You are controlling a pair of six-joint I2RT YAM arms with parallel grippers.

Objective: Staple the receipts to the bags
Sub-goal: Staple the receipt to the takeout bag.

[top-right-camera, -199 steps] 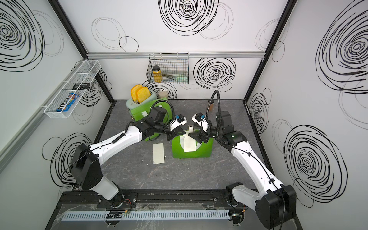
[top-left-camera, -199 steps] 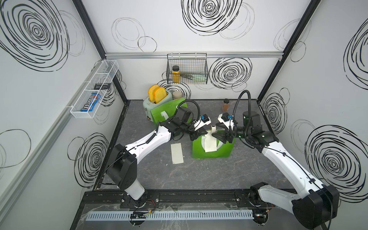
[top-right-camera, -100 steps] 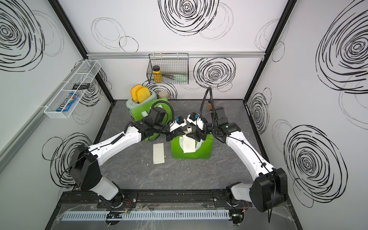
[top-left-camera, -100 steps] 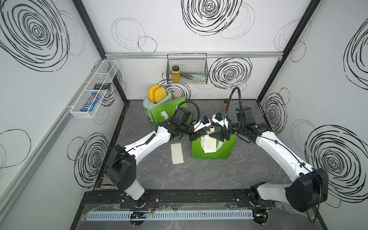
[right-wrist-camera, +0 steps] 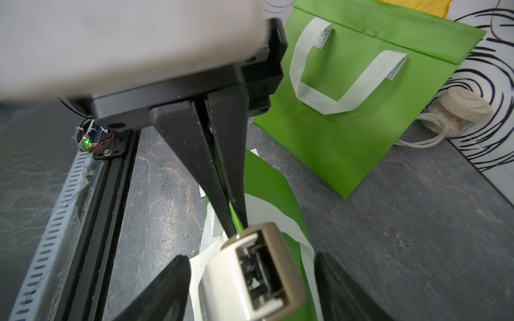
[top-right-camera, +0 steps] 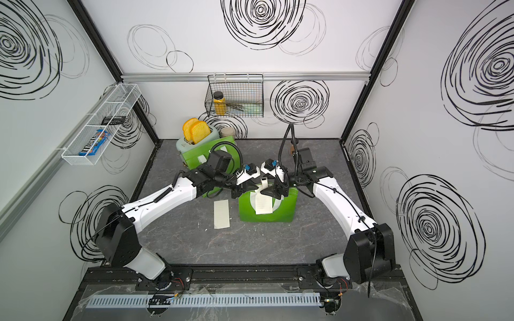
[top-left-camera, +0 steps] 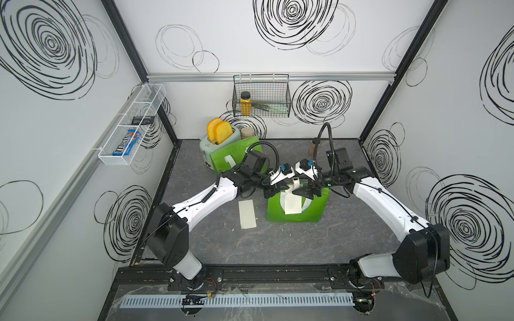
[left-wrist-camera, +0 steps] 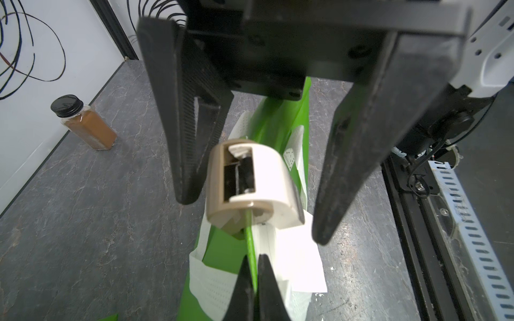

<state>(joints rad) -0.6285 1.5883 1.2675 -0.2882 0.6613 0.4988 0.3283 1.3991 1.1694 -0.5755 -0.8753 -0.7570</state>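
A green bag (top-left-camera: 306, 212) stands mid-table with a receipt (top-left-camera: 292, 204) hanging down its front. My left gripper (left-wrist-camera: 254, 268) is shut on this bag's top edge (left-wrist-camera: 250, 241). A white and tan stapler (left-wrist-camera: 258, 183) sits over that edge and the receipt's top (left-wrist-camera: 294, 258). My right gripper (right-wrist-camera: 250, 264) is open, one finger on each side of the stapler (right-wrist-camera: 258, 272) with a gap at both. Flat on the table to the left lies a second receipt (top-left-camera: 247, 214). The other bag (right-wrist-camera: 361, 111) leans at the back, partly behind my left arm in both top views.
A toaster (top-left-camera: 219, 139) with toast and a lidded jar (right-wrist-camera: 456, 114) stand behind the rear bag. A brown spice bottle (left-wrist-camera: 86, 125) is near the back wall. A wire basket (top-left-camera: 261, 97) and a white rack (top-left-camera: 130, 125) hang on the walls.
My right arm has dipped and turned a little, keeping its open gripper round the stapler on the bag's edge. My left gripper has stayed shut on the bag.
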